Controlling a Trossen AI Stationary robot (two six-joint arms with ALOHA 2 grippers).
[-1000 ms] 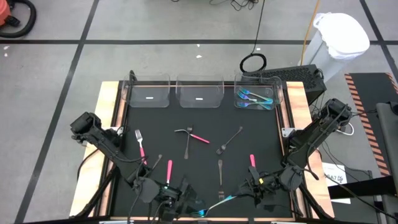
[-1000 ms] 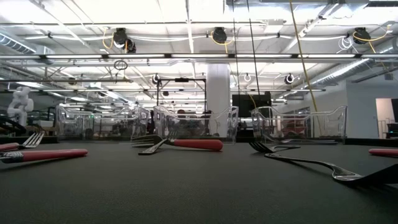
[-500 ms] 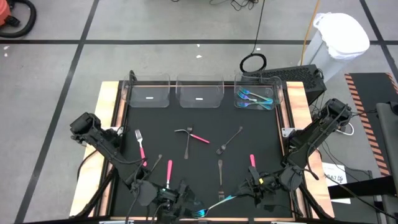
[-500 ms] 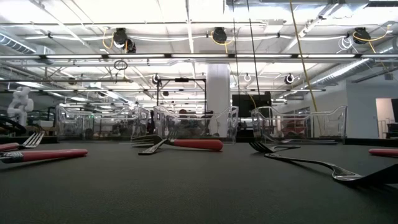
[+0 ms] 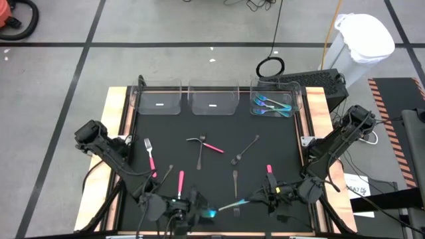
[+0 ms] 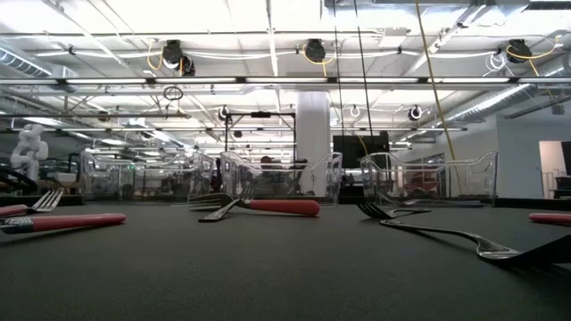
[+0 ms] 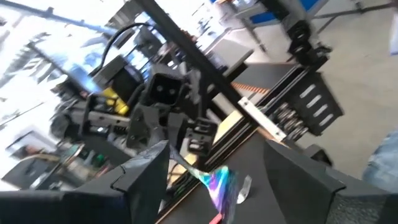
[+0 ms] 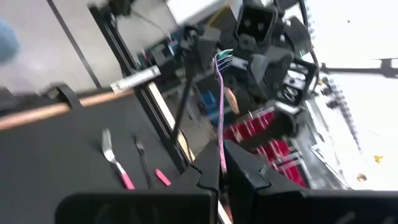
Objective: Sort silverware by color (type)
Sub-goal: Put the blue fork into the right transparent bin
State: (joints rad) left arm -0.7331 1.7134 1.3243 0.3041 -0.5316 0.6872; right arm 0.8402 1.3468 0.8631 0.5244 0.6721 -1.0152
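An iridescent teal fork hangs over the table's near edge between my two grippers. My right gripper is shut on its handle. The fork's head reaches between the fingers of my left gripper, which is open and stands on either side without touching it. Pink-handled forks and black forks lie flat on the black mat. More teal silverware lies in the far right bin. My right gripper pinches the fork's handle between its two fingers, which lie along it. The fork sticks out past the fingertips, roughly level and clear of the table. Its tines point toward the left gripper.
Three clear bins stand along the mat's far edge. A wooden rim frames the mat. In the low view a pink-handled fork and dark forks lie across the middle of the mat.
My right gripper has turned and swung the fork's head away from the table's near edge, toward the middle. My left gripper has turned with it and stays around the head. The fork stays clear of the table.
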